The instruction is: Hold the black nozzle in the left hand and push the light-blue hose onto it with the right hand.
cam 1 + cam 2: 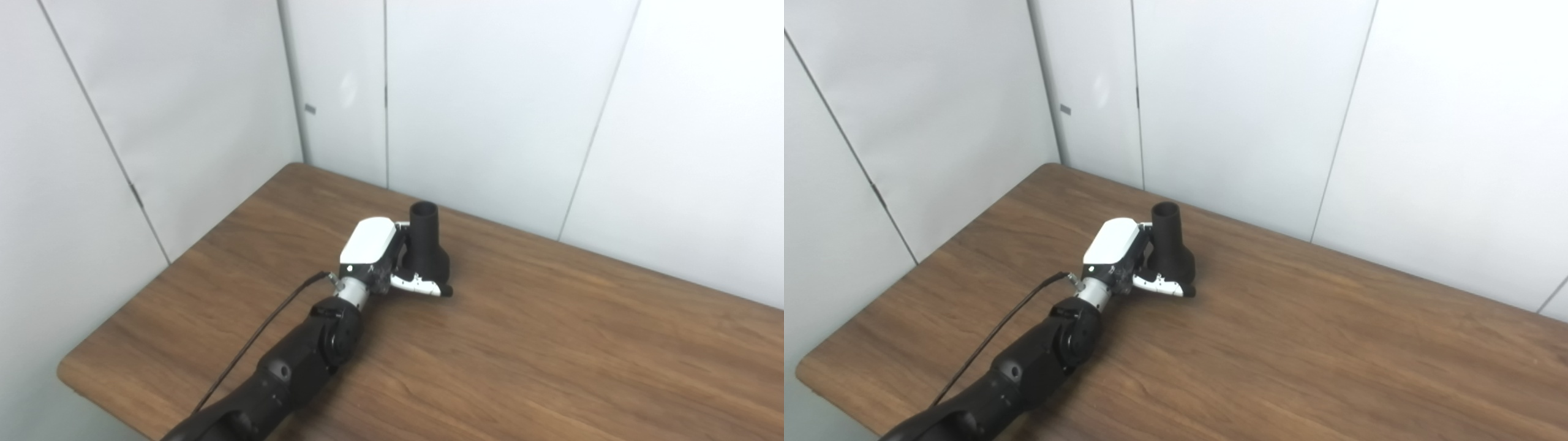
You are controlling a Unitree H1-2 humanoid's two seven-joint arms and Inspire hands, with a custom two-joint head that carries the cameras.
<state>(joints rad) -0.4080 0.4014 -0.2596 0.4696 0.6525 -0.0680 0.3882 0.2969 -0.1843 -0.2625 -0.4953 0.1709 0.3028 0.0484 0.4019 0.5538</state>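
One matte black flared plastic nozzle (427, 248) is seen standing upright on the brown wood-grain table (551, 343). It is grasped at its wide base by one left hand (392, 260).

Left arm and hand, black and white.
Glossy white shell over back of left hand (375, 252); black body beneath, small white dot near the wrist end. White thumb (421, 285) with dark speckles and black tip. Silver metal wrist collar. Black rounded forearm housing with circular joint cover and recessed fasteners. Thin black cable (257, 337) alongside.
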